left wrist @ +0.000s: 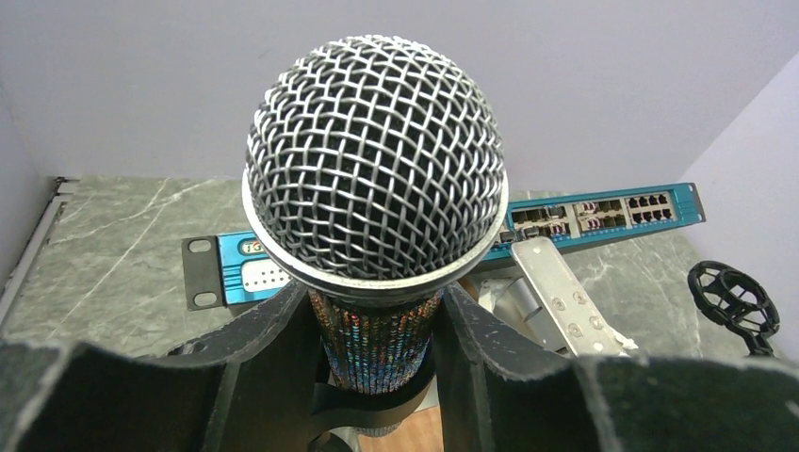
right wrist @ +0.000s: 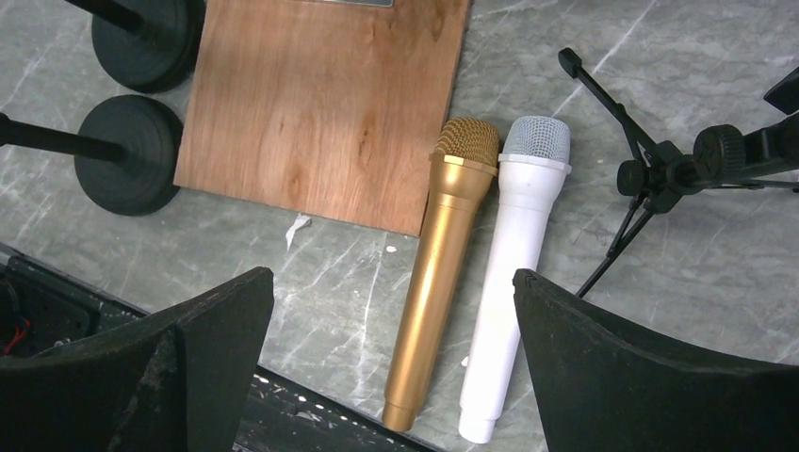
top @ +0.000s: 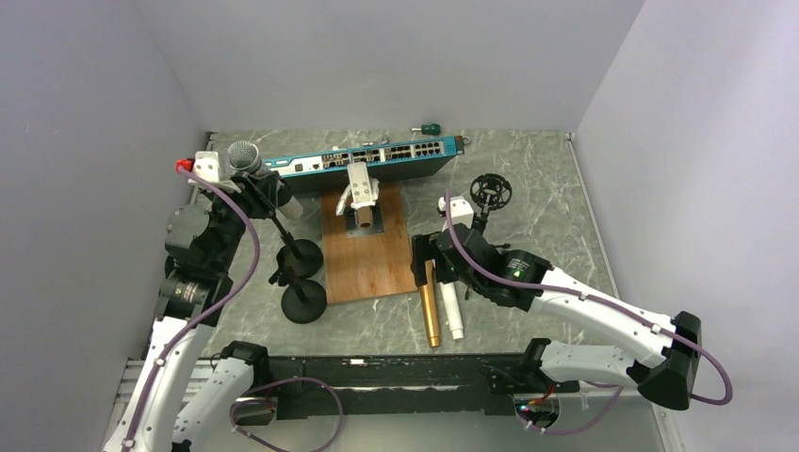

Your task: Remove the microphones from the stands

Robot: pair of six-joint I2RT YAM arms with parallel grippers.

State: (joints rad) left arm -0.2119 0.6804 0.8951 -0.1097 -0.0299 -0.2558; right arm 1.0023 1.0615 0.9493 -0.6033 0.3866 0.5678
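A microphone with a silver mesh head (top: 244, 156) and a glittery body (left wrist: 377, 344) sits upright in the black clip (left wrist: 350, 399) of a stand whose rod (top: 283, 231) slants down to a round base (top: 303, 254). My left gripper (top: 256, 185) is shut on the microphone's body just under the head; both fingers (left wrist: 254, 358) press its sides. My right gripper (top: 426, 259) is open and empty, hovering (right wrist: 393, 292) over a gold microphone (right wrist: 443, 273) and a white microphone (right wrist: 513, 273) lying on the table.
A second stand with a round base (top: 303, 303) is next to the first. A wooden board (top: 369, 250) carries a metal bracket (top: 361, 193). A blue network switch (top: 377, 156) lies at the back. A black shock mount on a small tripod (top: 490, 193) stands to the right.
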